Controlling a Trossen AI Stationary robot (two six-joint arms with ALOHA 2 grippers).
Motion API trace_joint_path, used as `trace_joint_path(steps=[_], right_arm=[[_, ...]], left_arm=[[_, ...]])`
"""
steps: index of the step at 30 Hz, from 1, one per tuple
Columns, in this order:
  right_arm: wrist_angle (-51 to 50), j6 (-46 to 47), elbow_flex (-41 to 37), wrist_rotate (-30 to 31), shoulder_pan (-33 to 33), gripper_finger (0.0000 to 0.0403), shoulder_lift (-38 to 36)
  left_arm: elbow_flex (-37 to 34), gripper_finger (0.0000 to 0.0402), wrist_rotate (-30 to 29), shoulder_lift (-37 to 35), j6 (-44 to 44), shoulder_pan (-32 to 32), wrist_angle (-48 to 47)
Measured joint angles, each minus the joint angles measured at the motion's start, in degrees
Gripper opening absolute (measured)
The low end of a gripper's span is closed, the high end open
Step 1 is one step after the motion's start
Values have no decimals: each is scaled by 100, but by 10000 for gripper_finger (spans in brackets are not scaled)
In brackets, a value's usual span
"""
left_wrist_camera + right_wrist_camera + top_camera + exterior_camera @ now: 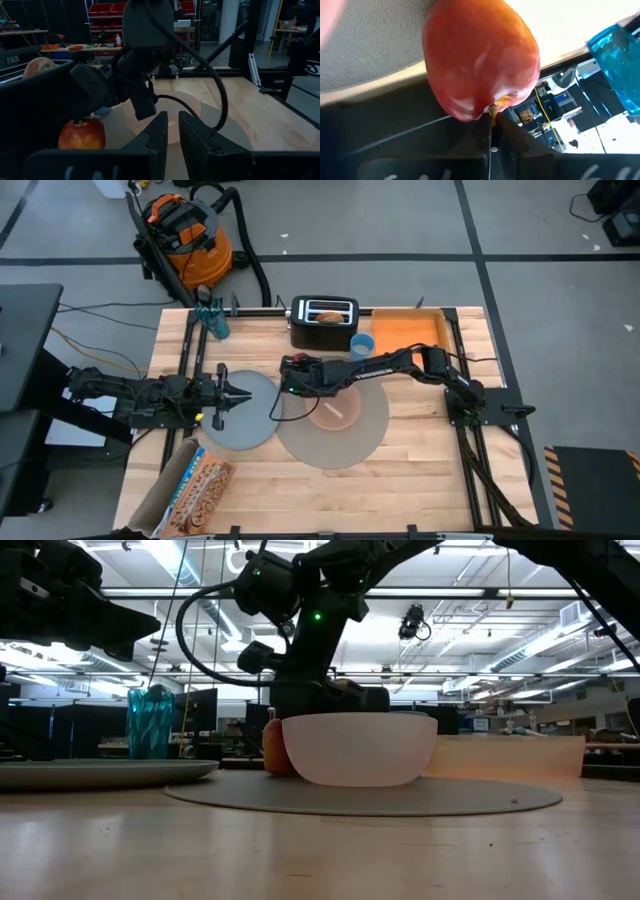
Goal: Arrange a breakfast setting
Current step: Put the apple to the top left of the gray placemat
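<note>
The right gripper reaches across to the middle of the counter, at the left edge of the large grey round mat. From above, its arm hides the red apple almost completely. In the right wrist view the fingers are clenched on the apple's stem; the fruit fills the upper middle of that picture and the fingertips show only as a dark wedge under it. In the low view the apple peeks out at the left of the translucent pink bowl, which covers most of it; whether it touches the mat cannot be told.

The bowl stands on the mat, and from above it is partly under the arm. The smaller grey-blue plate lies just left of the mat. The left gripper hovers over the plate's far part, fingers drawn nearly together with nothing between them.

The small blue cup stands near the black toaster, and the round bagel sits in the toaster's slot, only its top showing. The orange tray lies to the right, partly behind the arm.
</note>
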Motion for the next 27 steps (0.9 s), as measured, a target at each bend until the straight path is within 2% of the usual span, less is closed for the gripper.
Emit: trace_joint_path(steps=[5, 27], right_arm=[[-31, 195, 0, -63, 20, 29, 0], [-76, 827, 0, -96, 166, 131, -111]], left_arm=[[0, 55, 0, 1, 1, -2, 2], [1, 55, 0, 2, 1, -1, 1]])
